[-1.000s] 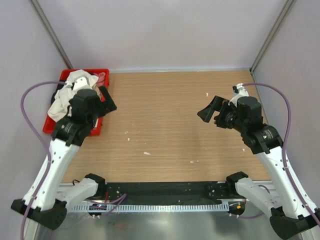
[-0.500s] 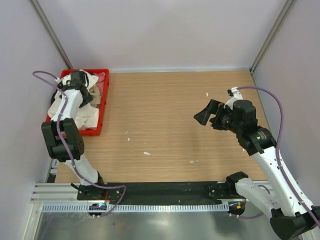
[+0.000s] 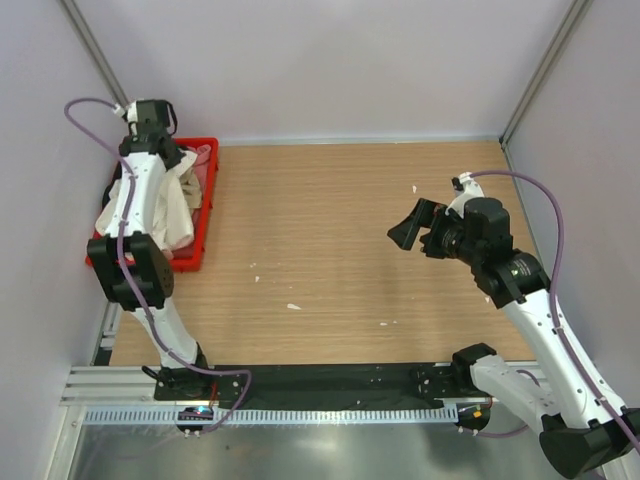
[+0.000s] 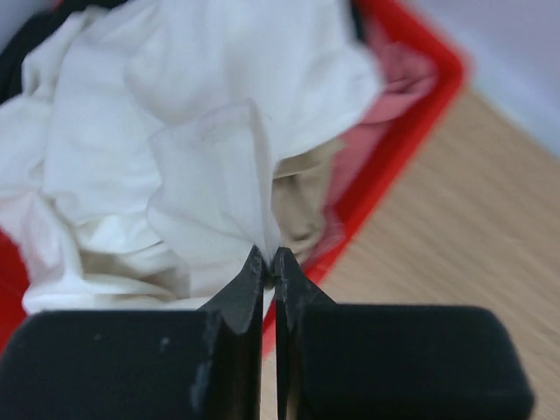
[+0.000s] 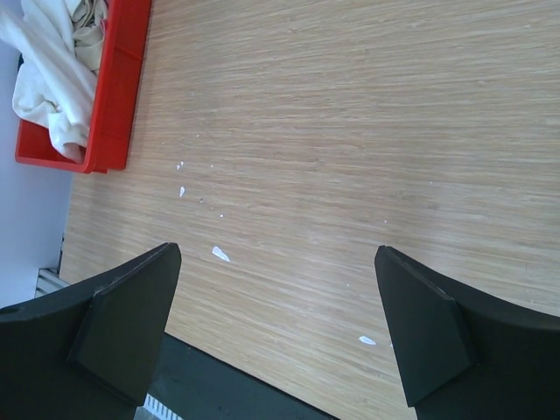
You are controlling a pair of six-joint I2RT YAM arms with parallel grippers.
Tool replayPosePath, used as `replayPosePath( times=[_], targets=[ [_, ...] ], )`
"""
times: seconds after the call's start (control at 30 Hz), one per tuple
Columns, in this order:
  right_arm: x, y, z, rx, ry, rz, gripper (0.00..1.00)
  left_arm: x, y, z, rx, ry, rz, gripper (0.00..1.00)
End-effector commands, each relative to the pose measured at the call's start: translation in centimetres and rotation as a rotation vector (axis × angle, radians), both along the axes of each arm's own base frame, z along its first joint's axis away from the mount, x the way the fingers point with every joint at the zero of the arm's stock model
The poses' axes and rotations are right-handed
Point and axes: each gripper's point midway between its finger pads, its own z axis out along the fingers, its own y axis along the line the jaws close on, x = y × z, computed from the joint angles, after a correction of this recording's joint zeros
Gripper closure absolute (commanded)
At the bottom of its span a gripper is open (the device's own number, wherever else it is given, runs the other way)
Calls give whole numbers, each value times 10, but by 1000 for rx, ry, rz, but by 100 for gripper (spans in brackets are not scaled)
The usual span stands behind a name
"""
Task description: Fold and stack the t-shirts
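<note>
The cream t-shirt (image 4: 219, 166) is pinched by the left gripper (image 4: 269, 255) above the crate (image 4: 411, 114). The right gripper (image 5: 276, 262) is held open, well apart.

I see a red box (image 5: 121, 87) at the far left of the brown wood table (image 3: 340, 220). Little white bits (image 3: 293, 306) lie on the wood (most near the middle). A black strip (image 3: 330, 378) runs along the near edge.
</note>
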Motion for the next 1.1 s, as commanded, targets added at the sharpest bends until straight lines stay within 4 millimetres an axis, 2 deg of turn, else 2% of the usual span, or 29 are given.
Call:
replayPosePath(
  times=[0.0,0.03,0.07,0.1,0.13,0.17,0.2,0.23,0.27,0.33,0.37,0.4,0.43,0.47,0.5,0.6,0.63,0.7,0.73,0.77,0.8,0.83,0.87,0.9,0.93,0.97,1.0,1.03,1.07],
  targets=[
    [0,1,37,49,-88,-8,0,4,-83,180,-2,-436,-246,100],
    [0,0,38,52,-89,-16,0,-1,-101,211,-18,-514,-292,100],
    [-1,-2,44,54,-97,-26,0,-12,-133,260,-46,-639,-368,100],
    [-1,-4,46,55,-96,-39,0,-24,-160,289,-104,-718,-468,100],
    [-3,-6,45,54,-82,-57,0,-46,-178,326,-175,-821,-518,100],
    [-1,-12,50,48,-90,-93,0,-62,-206,359,-255,-934,-601,100],
    [-2,-14,52,49,-87,-108,0,-85,-234,379,-345,-991,-748,100],
    [-3,-17,53,50,-79,-126,0,-114,-247,416,-443,-1116,-814,100],
    [-4,-20,54,51,-79,-144,0,-125,-268,414,-508,-1114,-876,100],
    [-5,-22,53,67,-69,-162,0,-149,-294,419,-565,-1132,-982,100],
    [-8,-23,55,73,-73,-171,0,-170,-311,420,-603,-1123,-1042,100],
    [-8,-23,54,81,-68,-177,0,-165,-325,391,-633,-1041,-1063,100],
    [-10,-24,54,85,-64,-181,1,-168,-334,376,-653,-1001,-1081,100],
    [-11,-24,51,88,-54,-186,0,-182,-339,369,-670,-991,-1100,100],
    [-12,-26,50,87,-51,-195,0,-168,-351,308,-680,-853,-1077,100],
    [-13,-37,38,55,-34,-251,1,-170,-350,224,-698,-690,-980,100],
    [-12,-40,29,40,-18,-268,1,-174,-357,146,-703,-523,-944,100],
    [-10,-46,19,19,2,-308,1,-190,-357,91,-729,-418,-900,100],
    [-8,-50,8,-4,19,-329,2,-208,-359,29,-725,-281,-891,96],
    [-5,-51,2,-11,26,-338,2,-218,-360,9,-727,-227,-897,74],
    [0,-51,0,-21,10,-335,3,-230,-360,-9,-741,-173,-910,67],
    [4,-47,-15,-40,41,-319,4,-241,-356,-25,-738,-122,-904,51],
    [8,-44,-20,-42,43,-304,5,-249,-350,-41,-728,-79,-889,43],
    [20,-37,-18,-32,12,-283,7,-247,-340,-44,-687,-85,-853,36],
    [29,-31,-34,-49,49,-259,10,-252,-324,-49,-625,-58,-820,24],
    [37,-28,-41,-57,66,-256,11,-246,-315,-36,-577,-88,-792,19],
    [47,-23,-46,-59,74,-251,14,-235,-294,-35,-476,-111,-708,16],
    [59,-18,-65,-87,135,-242,14,-238,-275,-42,-381,-50,-678,13],
    [65,-14,-73,-97,159,-231,15,-231,-265,-27,-332,-63,-644,11]
  ],
)
